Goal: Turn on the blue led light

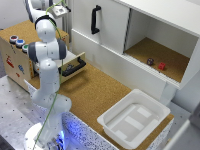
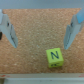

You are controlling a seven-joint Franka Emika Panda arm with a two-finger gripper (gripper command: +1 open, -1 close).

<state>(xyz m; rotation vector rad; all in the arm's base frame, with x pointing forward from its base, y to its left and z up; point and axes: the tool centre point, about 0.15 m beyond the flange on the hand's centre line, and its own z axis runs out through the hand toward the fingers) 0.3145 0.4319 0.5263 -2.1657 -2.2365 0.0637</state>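
Clearly the blue led light [image 1: 19,43] sits mid-row atop the wooden box [image 1: 15,62], between red and green caps; rigid, pressed from above, not grasped. Well away, the claw [image 2: 40,30] hangs wide over a yellow cube [image 2: 54,57].

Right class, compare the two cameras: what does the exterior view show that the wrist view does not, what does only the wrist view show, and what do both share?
Only the exterior view shows the blue led light between the red button and the green button on the wooden box, plus the white tray and the open cabinet. Only the wrist view shows a yellow-green block marked N and the hand with its fingers spread apart. Both show the cork surface.
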